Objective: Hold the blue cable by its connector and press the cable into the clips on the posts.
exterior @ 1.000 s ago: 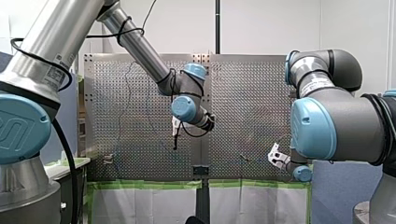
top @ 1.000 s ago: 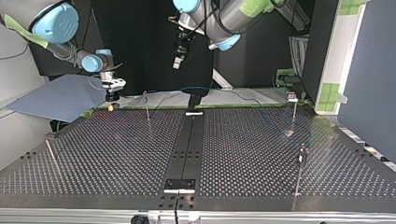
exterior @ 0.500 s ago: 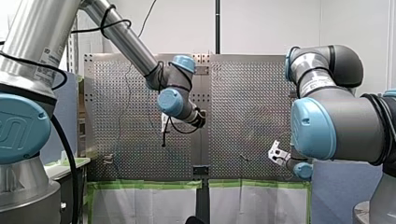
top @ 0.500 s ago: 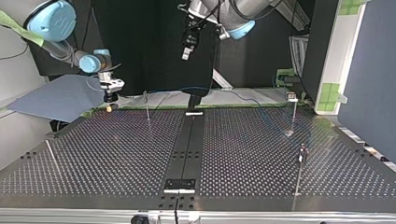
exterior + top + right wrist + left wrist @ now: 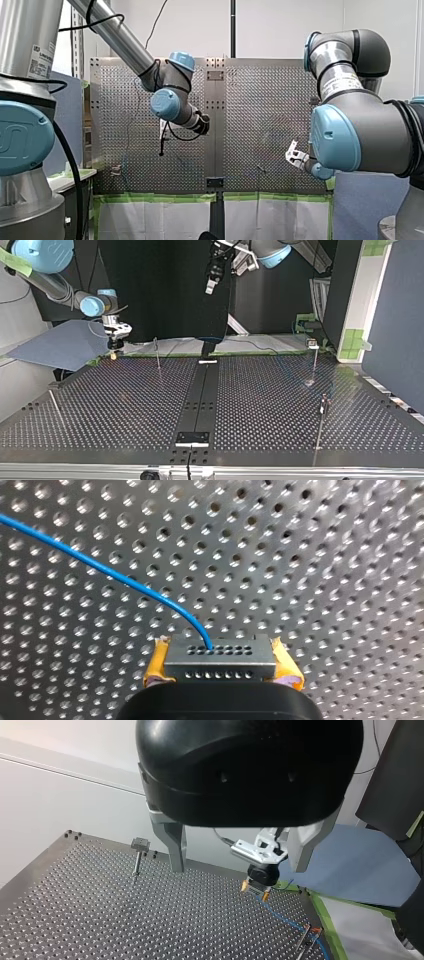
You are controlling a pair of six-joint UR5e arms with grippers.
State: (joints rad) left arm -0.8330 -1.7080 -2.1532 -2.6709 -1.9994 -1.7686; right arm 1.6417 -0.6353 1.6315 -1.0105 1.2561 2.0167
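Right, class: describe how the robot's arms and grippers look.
Both arms are silver tubes with grey joints and light-blue round caps: my left arm, my right arm. Black cables loop along my left arm, which bears a white printed label. My left gripper has a rounded black housing and grey metal jaws. My right gripper has a white bracket, black body and yellow-padded jaws.

Perforated table (image 5: 325,555) shiny metal; connector (image 5: 220,660) matt metal.
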